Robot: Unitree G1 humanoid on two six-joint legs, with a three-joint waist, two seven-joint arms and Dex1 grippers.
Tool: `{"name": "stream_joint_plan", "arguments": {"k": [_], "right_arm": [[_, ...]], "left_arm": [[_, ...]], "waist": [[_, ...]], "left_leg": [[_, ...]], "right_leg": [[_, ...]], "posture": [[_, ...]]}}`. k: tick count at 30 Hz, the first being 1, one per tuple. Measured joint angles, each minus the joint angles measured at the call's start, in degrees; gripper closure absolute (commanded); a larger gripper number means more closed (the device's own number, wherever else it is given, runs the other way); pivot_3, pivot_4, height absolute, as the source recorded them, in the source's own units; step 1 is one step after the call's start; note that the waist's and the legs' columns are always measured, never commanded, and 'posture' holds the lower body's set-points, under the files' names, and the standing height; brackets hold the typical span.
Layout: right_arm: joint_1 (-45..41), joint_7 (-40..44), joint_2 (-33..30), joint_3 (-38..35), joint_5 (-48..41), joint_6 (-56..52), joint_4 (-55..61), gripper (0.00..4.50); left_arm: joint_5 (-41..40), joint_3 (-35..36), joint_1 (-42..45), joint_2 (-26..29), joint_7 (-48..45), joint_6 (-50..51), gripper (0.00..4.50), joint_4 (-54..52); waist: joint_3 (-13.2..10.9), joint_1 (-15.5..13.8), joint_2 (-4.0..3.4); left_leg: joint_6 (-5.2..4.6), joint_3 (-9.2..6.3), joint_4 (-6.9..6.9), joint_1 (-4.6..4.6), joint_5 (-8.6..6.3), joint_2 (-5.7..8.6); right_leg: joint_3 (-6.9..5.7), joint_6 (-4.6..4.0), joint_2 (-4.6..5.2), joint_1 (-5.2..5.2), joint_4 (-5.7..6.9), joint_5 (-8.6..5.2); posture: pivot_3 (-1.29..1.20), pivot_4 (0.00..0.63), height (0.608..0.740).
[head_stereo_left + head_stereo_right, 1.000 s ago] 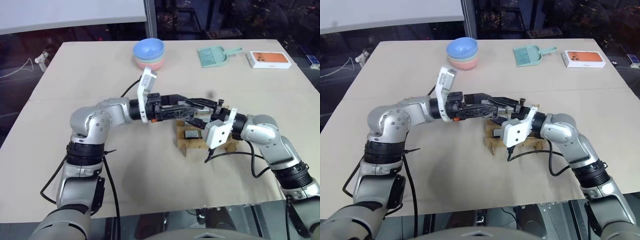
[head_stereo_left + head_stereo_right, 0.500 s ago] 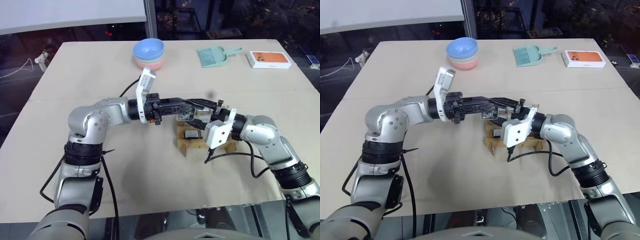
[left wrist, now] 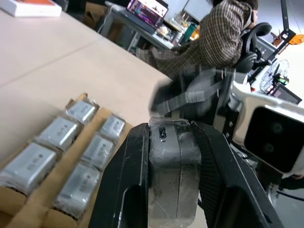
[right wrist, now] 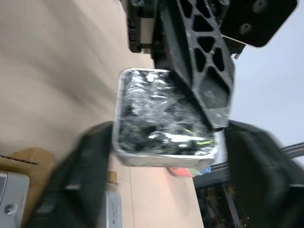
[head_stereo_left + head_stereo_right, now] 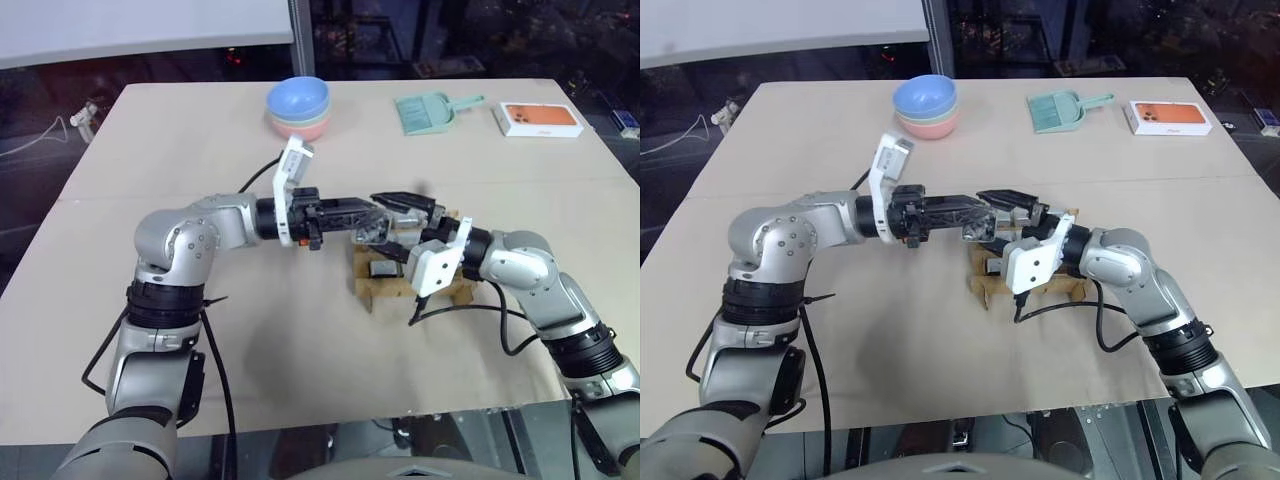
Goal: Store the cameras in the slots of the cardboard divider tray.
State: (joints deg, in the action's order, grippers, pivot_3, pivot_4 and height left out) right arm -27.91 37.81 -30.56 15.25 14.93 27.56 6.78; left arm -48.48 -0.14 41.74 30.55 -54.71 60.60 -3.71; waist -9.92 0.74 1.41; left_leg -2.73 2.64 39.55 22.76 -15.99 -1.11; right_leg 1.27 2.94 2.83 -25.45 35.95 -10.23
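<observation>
My left gripper [image 5: 370,229] reaches in level from the left and is shut on a silver-grey camera [image 3: 170,175], which hangs just above the cardboard divider tray [image 5: 372,291]. From the right, my right gripper [image 5: 390,222] meets it, open. Its two fingers [image 4: 76,185] stand spread on either side of the same camera [image 4: 164,118], apart from it. The left wrist view shows several wrapped cameras [image 3: 59,133] sitting in the tray's slots [image 3: 71,159]. One more camera [image 5: 384,269] shows in a slot under the arms.
Stacked bowls [image 5: 297,107], a mint-green dustpan [image 5: 430,110] and a white-and-orange box [image 5: 540,118] lie along the table's far side. A person in a plaid shirt [image 3: 223,33] sits beyond the table. Bare tabletop stretches left and in front of the tray.
My left gripper's fingers, open around the camera a second ago, have shut on it. The right gripper's fingers have since spread and let the camera go. Both hands stayed in place.
</observation>
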Motion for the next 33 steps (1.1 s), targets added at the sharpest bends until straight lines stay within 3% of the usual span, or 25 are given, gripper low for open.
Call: {"name": "stream_joint_plan", "arguments": {"k": [8,10,13,16,20,24,28,33], "right_arm": [[0.36,-1.00,-0.06,-0.55,-0.21,-1.85,0.52,0.05],[2.77,-0.08,-0.85,-1.90,-3.26,-4.97,2.98,0.05],[11.70,4.52,-5.77,-7.61,-15.20,-18.12,10.78,0.05],[20.49,8.02,-11.68,-15.52,-25.94,-30.55,18.45,0.05],[35.77,10.78,-17.53,-31.75,-42.92,-46.89,30.01,0.05],[47.52,11.00,-19.60,-50.38,-59.28,-59.93,38.43,0.05],[53.51,8.33,-20.36,-63.02,-73.85,-67.38,42.94,0.05],[63.33,10.58,-20.21,-74.17,-79.24,-71.28,43.46,0.05]], "left_arm": [[0.10,0.00,0.06,-0.35,-0.23,-0.11,3.71,0.46],[0.50,-0.34,0.16,-1.07,-0.36,-1.20,3.71,0.46],[4.27,-2.88,-0.09,-2.34,-1.69,-6.94,3.71,-0.03],[9.29,-6.19,-0.68,-5.04,-3.09,-15.21,3.71,0.06],[14.78,-9.78,-2.59,-12.22,-4.28,-27.15,3.71,2.22],[20.88,-13.47,-4.94,-18.64,-5.46,-40.07,3.71,7.83],[27.54,-16.72,-5.46,-22.24,-6.51,-51.48,3.71,14.95],[32.82,-18.31,-4.99,-25.05,-6.83,-61.18,3.71,24.51]], "waist": [[0.00,-0.05,0.00],[0.00,-0.38,0.00],[0.00,-1.34,0.01],[-0.01,-1.60,0.00],[0.02,-1.84,-0.06],[0.04,-1.40,-0.02],[0.04,-1.45,0.01],[0.07,-1.72,0.04]], "left_leg": [[0.00,0.00,0.00,0.00,0.00,0.00],[0.00,-0.03,0.00,0.04,0.00,0.02],[-0.01,0.01,-0.01,0.08,-0.01,0.10],[-0.24,0.04,-0.01,0.08,-0.14,0.18],[-0.30,0.04,-0.01,-0.04,-0.17,0.21],[-0.31,-0.06,0.01,-0.19,-0.18,0.14],[-0.31,-0.06,0.02,-0.47,-0.18,0.10],[-0.39,-0.09,0.02,-0.43,-0.22,0.14]], "right_leg": [[0.00,0.00,0.00,0.00,0.00,0.00],[-0.07,0.00,0.02,0.02,-0.02,0.00],[-0.11,0.00,0.10,0.06,-0.10,0.00],[-0.06,-0.01,0.18,0.06,-0.13,-0.01],[-0.21,-0.03,0.19,0.29,-0.21,-0.03],[-0.10,-0.21,0.14,0.35,-0.17,-0.14],[-0.09,-0.02,0.04,0.59,-0.13,-0.28],[-0.13,0.01,0.08,0.68,-0.28,-0.29]], "posture": [[0.00,0.150,0.740],[0.00,0.150,0.740],[0.00,0.150,0.740],[0.00,0.150,0.740],[0.00,0.150,0.740],[0.00,0.150,0.740],[0.00,0.150,0.740],[0.00,0.150,0.740]]}}
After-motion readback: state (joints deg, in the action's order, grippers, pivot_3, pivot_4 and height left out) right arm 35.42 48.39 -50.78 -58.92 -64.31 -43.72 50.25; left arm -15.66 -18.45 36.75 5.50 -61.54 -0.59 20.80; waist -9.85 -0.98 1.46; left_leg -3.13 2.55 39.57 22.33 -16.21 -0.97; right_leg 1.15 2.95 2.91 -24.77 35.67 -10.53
